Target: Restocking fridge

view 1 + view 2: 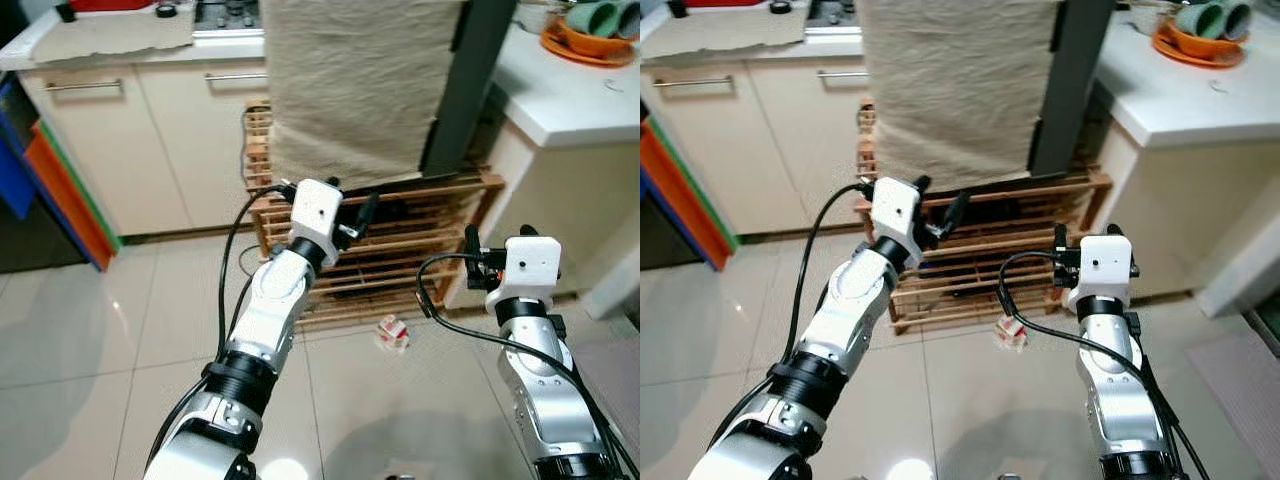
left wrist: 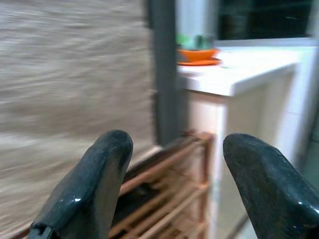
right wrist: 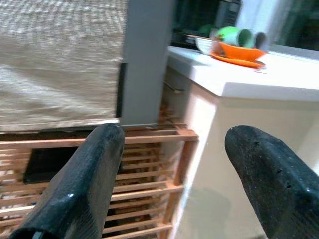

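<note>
Both arms are up with nothing in them. The left tool [image 1: 358,222] is spread open, aimed at the slatted wooden rack [image 1: 420,240] just ahead of it, with rough beige cloth [image 1: 350,80] draped above. Below, between the two tools, a small red-and-white carton [image 1: 391,333] lies on the glossy tile floor [image 1: 120,330] — probably the thing to stock. The right tool [image 3: 174,184] is open too, with the smooth white counter [image 1: 1180,100] beyond it. No fridge spotted, so can't call the step — grabbing would mean reaching low.

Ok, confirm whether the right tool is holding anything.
No: the right tool is open, with nothing between its fingers, just the wooden rack beyond.
</note>
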